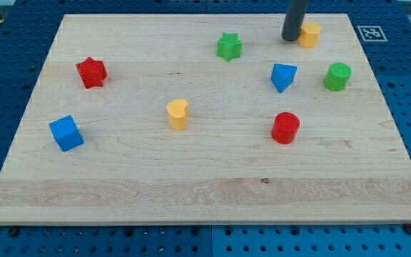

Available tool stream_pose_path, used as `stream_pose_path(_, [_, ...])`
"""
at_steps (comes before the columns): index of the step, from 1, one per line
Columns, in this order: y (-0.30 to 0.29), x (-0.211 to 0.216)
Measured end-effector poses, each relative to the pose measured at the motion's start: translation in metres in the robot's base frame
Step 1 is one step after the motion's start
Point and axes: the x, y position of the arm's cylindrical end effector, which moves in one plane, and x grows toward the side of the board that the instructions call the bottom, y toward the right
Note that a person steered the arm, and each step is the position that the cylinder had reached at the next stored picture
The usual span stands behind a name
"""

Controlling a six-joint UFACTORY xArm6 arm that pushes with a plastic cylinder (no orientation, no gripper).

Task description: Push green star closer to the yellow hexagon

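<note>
My tip [292,38] is seen resting on the wooden board [205,185] near the view's top edge, touching or just beside the left side of the yellow hexagon [310,33]. No gripper is carried; only a straight dark rod is shown, so nothing is gripped.

With the yellow hexagon taken as landmark, the green star [229,46] is found to its left and slightly lower, apart from both the hexagon and my tip, which stands between the two. The blue block [283,76], roughly triangular, is placed below the hexagon and a little left. The green cylinder [337,76] is set below and to its right. The red cylinder [285,128] is seen further below. The yellow heart [178,114] lies well down to the left, the red star [90,72] far left, and the blue cube [66,133] farthest away, down-left.
</note>
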Motion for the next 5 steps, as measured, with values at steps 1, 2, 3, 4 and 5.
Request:
stream_pose_path(1, [0.033, 0.000])
stream_pose_path(2, [0.040, 0.000])
stream_pose_path(3, [0.022, 0.000])
stream_pose_path(4, [-0.028, -0.005])
stream_pose_path(5, [-0.074, -0.007])
